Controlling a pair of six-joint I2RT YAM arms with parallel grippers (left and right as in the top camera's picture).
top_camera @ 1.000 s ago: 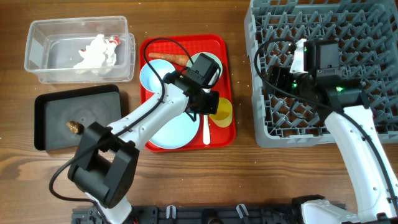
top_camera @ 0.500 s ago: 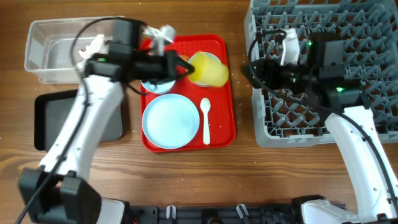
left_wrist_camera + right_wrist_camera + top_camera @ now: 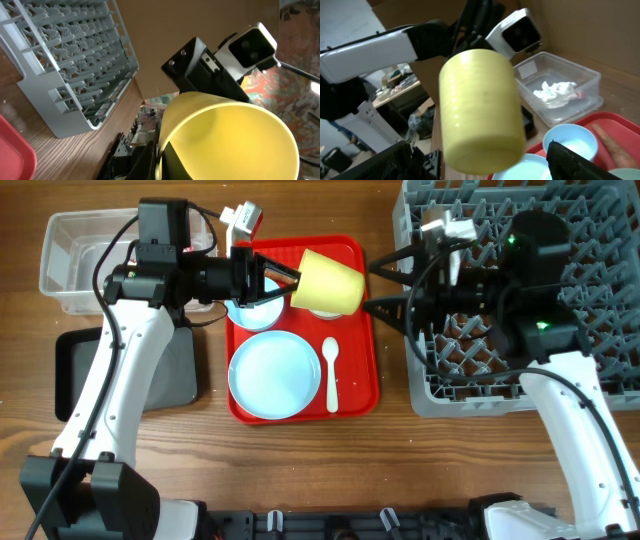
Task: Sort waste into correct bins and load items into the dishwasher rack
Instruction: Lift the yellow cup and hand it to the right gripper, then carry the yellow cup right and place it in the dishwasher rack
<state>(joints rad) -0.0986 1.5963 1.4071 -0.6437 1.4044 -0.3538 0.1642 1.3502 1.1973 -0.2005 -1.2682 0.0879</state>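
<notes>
My left gripper (image 3: 278,280) is shut on the rim of the yellow cup (image 3: 326,280), holding it on its side above the red tray; the cup fills the lower right of the left wrist view (image 3: 225,135). My right gripper (image 3: 386,282) is open, with its fingers spread either side of the cup's base (image 3: 480,110) and not touching it. The pale-blue plate (image 3: 275,375) and the white spoon (image 3: 331,375) lie on the tray. The blue bowl (image 3: 570,142) sits behind the plate. The grey dishwasher rack (image 3: 580,220) stands at the right. The napkin (image 3: 555,92) lies in the clear tub (image 3: 70,275).
The red serving tray (image 3: 355,395) is in the middle. The black tray (image 3: 75,380) lies left of it, partly under my left arm. A carrot (image 3: 615,150) lies at the back of the red tray. The mint bowl is mostly hidden under the cup.
My left arm lifted the yellow cup off the tray and swung it back and slightly left. My right gripper moved left off the rack and opened around the cup's base.
</notes>
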